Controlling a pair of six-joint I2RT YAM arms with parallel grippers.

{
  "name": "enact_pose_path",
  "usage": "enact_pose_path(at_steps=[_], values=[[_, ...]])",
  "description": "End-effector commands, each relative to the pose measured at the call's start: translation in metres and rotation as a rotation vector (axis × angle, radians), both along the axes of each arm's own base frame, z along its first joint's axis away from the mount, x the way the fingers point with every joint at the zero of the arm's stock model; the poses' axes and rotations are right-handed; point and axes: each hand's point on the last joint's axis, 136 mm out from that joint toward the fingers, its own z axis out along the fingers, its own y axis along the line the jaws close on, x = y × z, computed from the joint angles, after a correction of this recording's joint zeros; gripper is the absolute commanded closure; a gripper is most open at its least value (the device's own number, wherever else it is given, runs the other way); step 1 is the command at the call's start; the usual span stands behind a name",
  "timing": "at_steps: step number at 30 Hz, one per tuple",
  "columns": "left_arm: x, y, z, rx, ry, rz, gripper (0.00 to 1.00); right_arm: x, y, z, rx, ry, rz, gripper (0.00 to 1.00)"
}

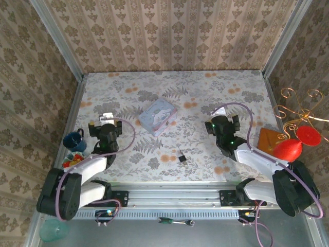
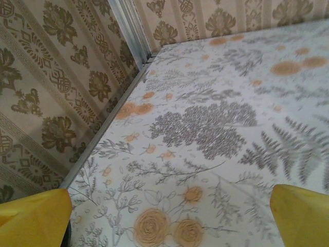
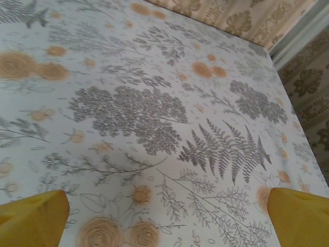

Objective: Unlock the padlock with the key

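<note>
Plainly, left gripper (image 2: 169, 218) and right gripper (image 3: 167, 218) have jaws spread wide, empty.

The left gripper (image 2: 167, 218) is hovering over the white worktop printed with grey ferns and orange roses (image 2: 205, 123), its two yellow fingertips (image 2: 31, 218) standing wide apart with nothing between them. Beige damask-patterned walls (image 2: 51, 77) are meeting at the worktop's far left corner, where a grey metal post (image 2: 128, 25) is standing.
</note>
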Motion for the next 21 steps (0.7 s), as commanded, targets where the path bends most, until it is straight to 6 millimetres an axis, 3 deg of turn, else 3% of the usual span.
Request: enact_pose_path(at_steps=[1, 6, 8, 10, 12, 15, 21], values=[[0.011, 0.003, 0.019, 0.075, -0.106, -0.007, 0.0, 0.008, -0.011, 0.006, 0.029, -0.086, -0.042, 0.0], [0.025, -0.005, 0.01, 0.078, -0.115, -0.067, 0.0, 0.017, -0.033, -0.013, 0.056, -0.08, -0.107, 0.0], [0.034, -0.004, 0.007, 0.065, -0.096, -0.071, 0.0, 0.02, -0.034, -0.013, 0.051, -0.083, -0.101, 0.0], [0.044, -0.01, -0.008, -0.018, -0.058, -0.157, 0.0, 0.024, -0.038, -0.009, 0.064, -0.12, -0.104, 0.0], [0.051, -0.001, -0.011, -0.039, -0.075, -0.145, 0.0, 0.026, -0.042, -0.008, 0.093, -0.139, -0.098, 0.0], [0.052, 0.008, -0.03, -0.141, -0.017, -0.152, 0.0, 0.03, -0.046, -0.004, 0.159, -0.185, -0.073, 0.0], [0.059, 0.017, -0.033, -0.159, 0.007, -0.117, 0.0, 0.033, -0.055, -0.001, 0.248, -0.237, -0.054, 0.0]])
